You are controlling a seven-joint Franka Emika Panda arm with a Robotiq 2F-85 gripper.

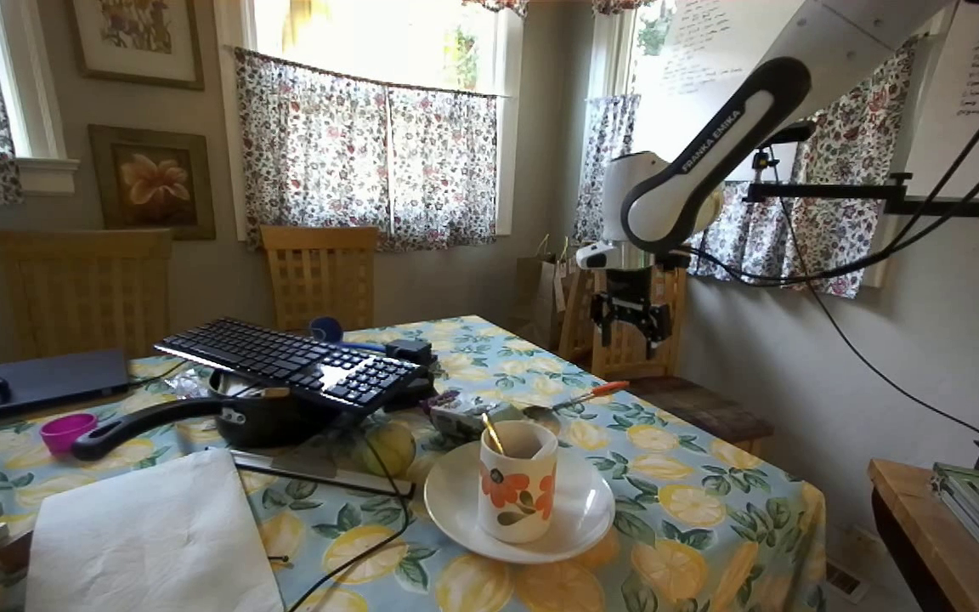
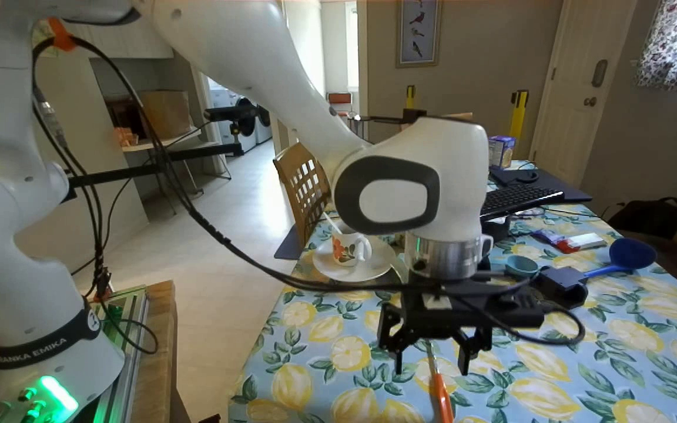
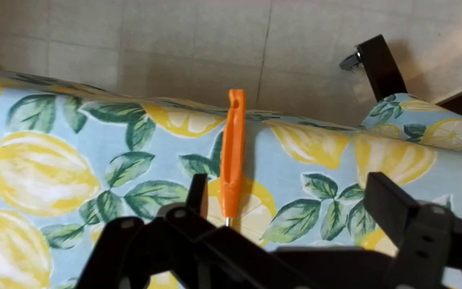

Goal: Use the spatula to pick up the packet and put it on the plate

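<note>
Tablecloth [image 1: 685,484]: light blue, yellow lemons, green leaves. Spatula [image 3: 232,160]: bright orange handle, silver stem. Plate [image 1: 451,501]: plain white. Cup [image 1: 517,484]: white, orange flowers, green leaves. Packet [image 1: 462,418]: silvery grey. Robot arm [image 1: 719,153]: white, black parts. Gripper [image 3: 289,194]: mostly black. In exterior view, left side: keyboard [image 1: 285,361] black, bowl [image 1: 69,435] pink, near paper [image 1: 149,535] white. Far curtains [image 1: 315,153]: white, red and dark flowers.

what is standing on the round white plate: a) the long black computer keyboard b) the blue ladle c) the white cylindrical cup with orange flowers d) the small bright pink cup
c, since in both exterior views the white cylindrical cup with orange flowers stands upright on the round white plate, inside its rim.
</note>
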